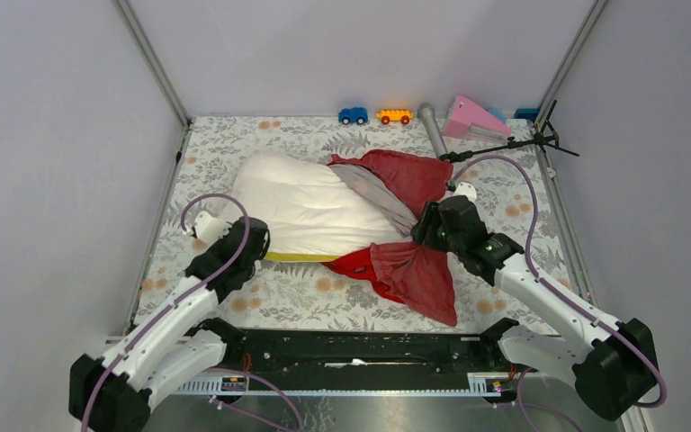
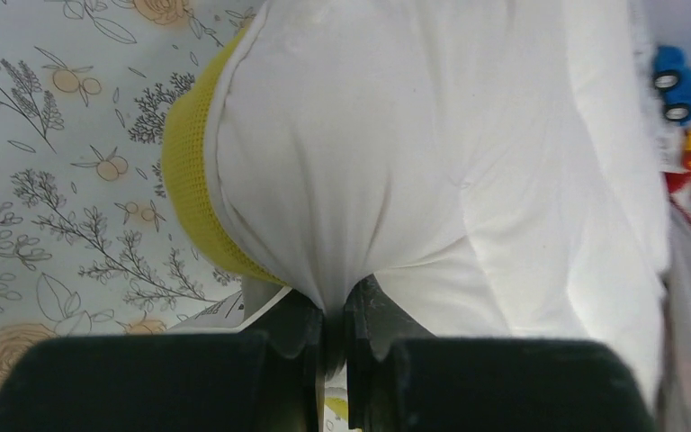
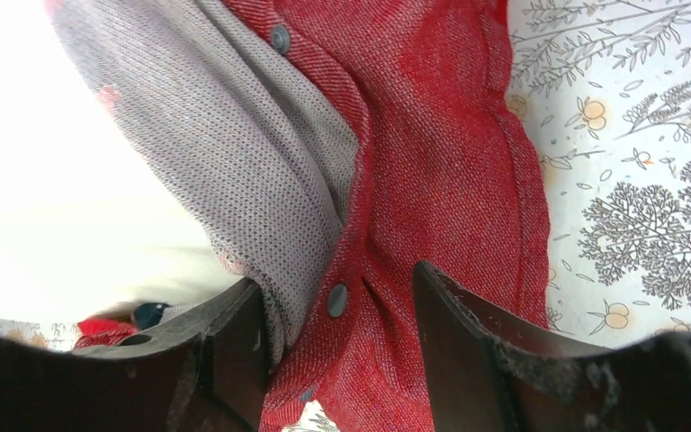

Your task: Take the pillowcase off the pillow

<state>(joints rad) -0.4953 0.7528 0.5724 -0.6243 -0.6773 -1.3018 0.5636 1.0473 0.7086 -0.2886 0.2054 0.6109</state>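
1. The pillow [image 1: 301,207] lies mid-table with its long axis roughly left-right. Its left and middle parts are bare white, and the yellow side edge [image 1: 301,257] faces the arms.
2. The pillowcase [image 1: 418,274] is bunched over the pillow's right end only, with the duller inside and the grey band [image 3: 234,153] showing. A loose red flap spills toward the near edge of the table [image 1: 234,297].
3. The left pincer [image 2: 335,310] is clamped tight on a pinch of white pillow fabric at the near-left corner, just beside the yellow edge. It acts as the anchor.
4. The right pincer [image 3: 337,288] has its jaws part-way apart and straddles a fold of the pillowcase hem. A snap button [image 3: 336,300] sits between the fingers. The left finger touches the grey band, but the fold doesn't look pinched yet.
5. Key relation: the case sits on the far side of the pillow from the left pincer, so it has to strip off rightward along the long axis. The right arm is the nearer one and is already on the hem.
6. At the back edge are a blue toy car [image 1: 353,115], an orange toy car [image 1: 394,116], a grey tube [image 1: 432,129] and a pink wedge [image 1: 472,117]. A black stand [image 1: 513,144] lies just beyond the case's far-right corner.
7. Judgement: the stand could snag on a pull toward the far right. A straight or near-right pull looks free.
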